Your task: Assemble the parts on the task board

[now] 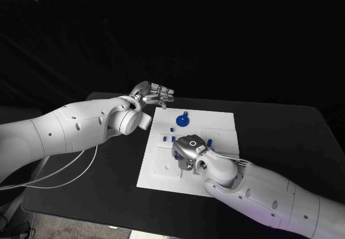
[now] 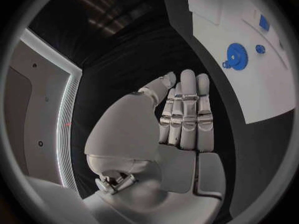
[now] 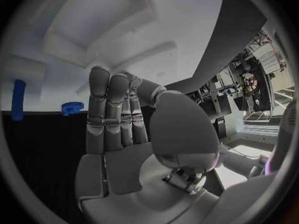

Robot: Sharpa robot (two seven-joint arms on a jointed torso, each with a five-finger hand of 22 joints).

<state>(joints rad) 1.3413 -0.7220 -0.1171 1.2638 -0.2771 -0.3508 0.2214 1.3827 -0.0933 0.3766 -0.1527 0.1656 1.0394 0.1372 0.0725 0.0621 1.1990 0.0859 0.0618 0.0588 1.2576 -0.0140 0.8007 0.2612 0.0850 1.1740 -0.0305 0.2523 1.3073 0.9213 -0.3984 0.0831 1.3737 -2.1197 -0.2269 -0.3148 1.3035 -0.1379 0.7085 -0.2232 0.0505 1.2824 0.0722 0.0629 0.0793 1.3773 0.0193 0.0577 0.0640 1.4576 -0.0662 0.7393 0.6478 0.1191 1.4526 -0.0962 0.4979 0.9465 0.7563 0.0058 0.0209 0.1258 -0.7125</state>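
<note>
Hovering over task board (image 1: 162, 169) middle, right hand (image 1: 188, 149), fingers curled around a small blue peg; blue gear (image 1: 182, 120) just beyond; left hand (image 1: 152, 93) flat, empty, off far-left corner.

One task board (image 1: 162, 169) — two hands (image 1: 152, 94) (image 1: 188, 149).

My head camera looks down on the task board (image 1: 188, 149) from above; 2 wrist cameras sit close behind each palm, both catching the same board (image 2: 249, 59).

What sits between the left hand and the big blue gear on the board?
Nothing: head view shows left hand at the task board's far corner, only bare white board before the gear.
</note>
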